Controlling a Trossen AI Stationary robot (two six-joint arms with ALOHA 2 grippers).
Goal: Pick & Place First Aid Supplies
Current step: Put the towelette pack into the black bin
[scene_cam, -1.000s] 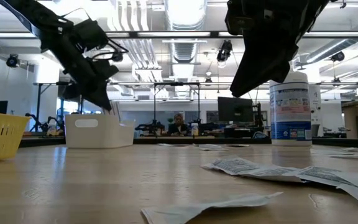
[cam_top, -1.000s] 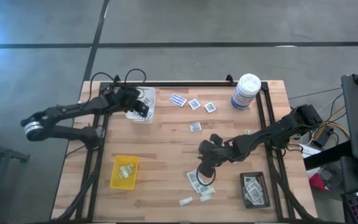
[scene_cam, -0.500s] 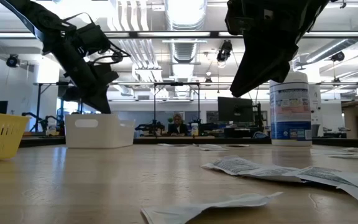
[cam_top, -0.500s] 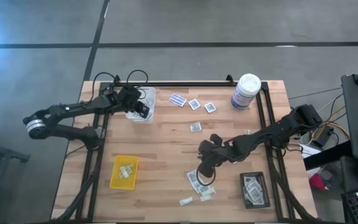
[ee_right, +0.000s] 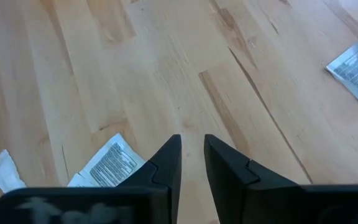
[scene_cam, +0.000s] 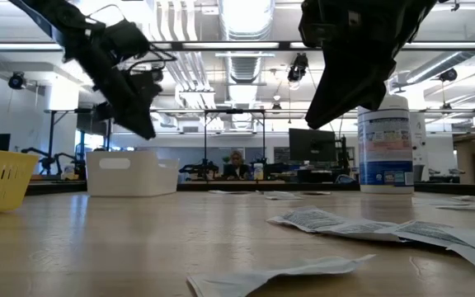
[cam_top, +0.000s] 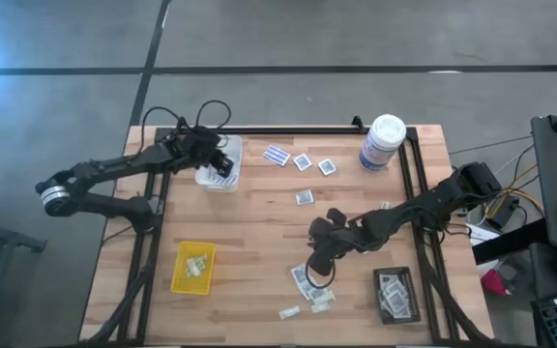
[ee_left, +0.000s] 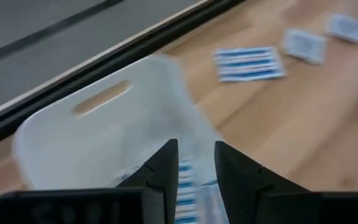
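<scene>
The left hand (ee_left: 196, 163) hung over a white tray (ee_left: 98, 134), its fingers parted, with a blue-striped packet (ee_left: 185, 186) lying inside below them. Farther off on the wooden tabletop (ee_left: 303, 124) lay another striped packet (ee_left: 248, 63) and two small square packets (ee_left: 303, 45)

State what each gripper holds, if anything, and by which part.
Nothing. The left gripper hangs open above the white tray; a blue-striped strip lies below. The right gripper stands open above bare table.
</scene>
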